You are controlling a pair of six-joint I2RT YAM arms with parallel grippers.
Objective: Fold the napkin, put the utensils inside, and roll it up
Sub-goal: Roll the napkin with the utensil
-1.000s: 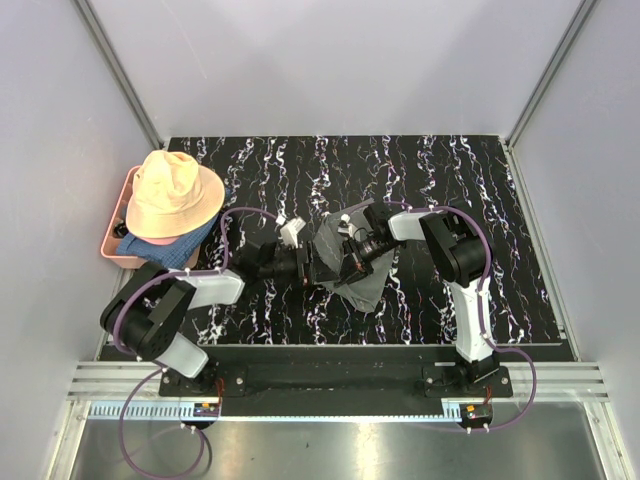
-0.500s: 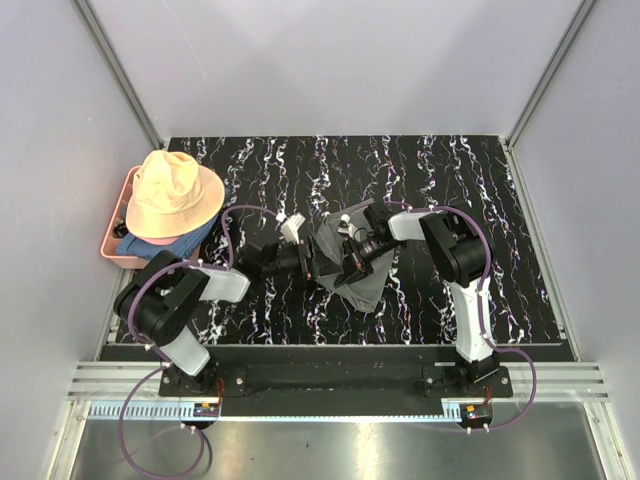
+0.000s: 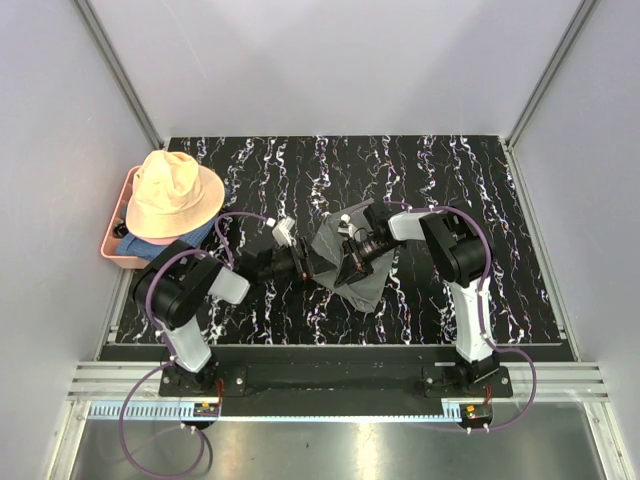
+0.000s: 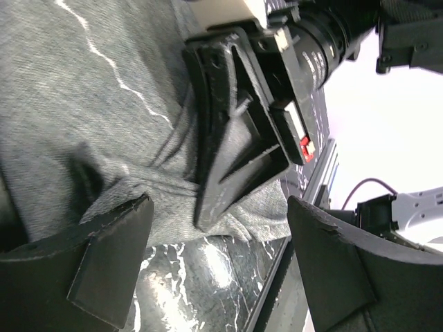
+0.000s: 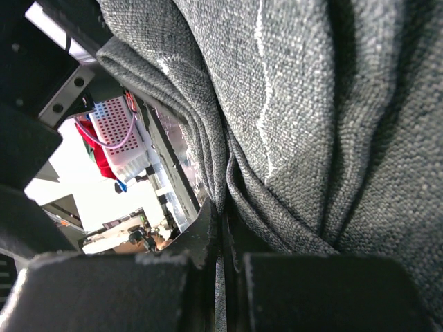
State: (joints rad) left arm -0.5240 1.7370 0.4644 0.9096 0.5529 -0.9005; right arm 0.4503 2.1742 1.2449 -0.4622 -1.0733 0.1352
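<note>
Right end effector (image 5: 223,235): clamped on a napkin (image 5: 311,111) fold.
Left end effector (image 4: 218,221): spread apart, flanking that fold.

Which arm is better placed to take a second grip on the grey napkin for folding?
Left. The left gripper is open and faces the napkin edge, beside the right gripper, which is shut on it.

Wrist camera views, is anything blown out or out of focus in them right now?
Left wrist view: the napkin weave is sharp, the background at upper right is blown out white. Right wrist view: napkin weave crisp, the right end effector at the bottom edge is soft, the gap at left overexposed.
</note>
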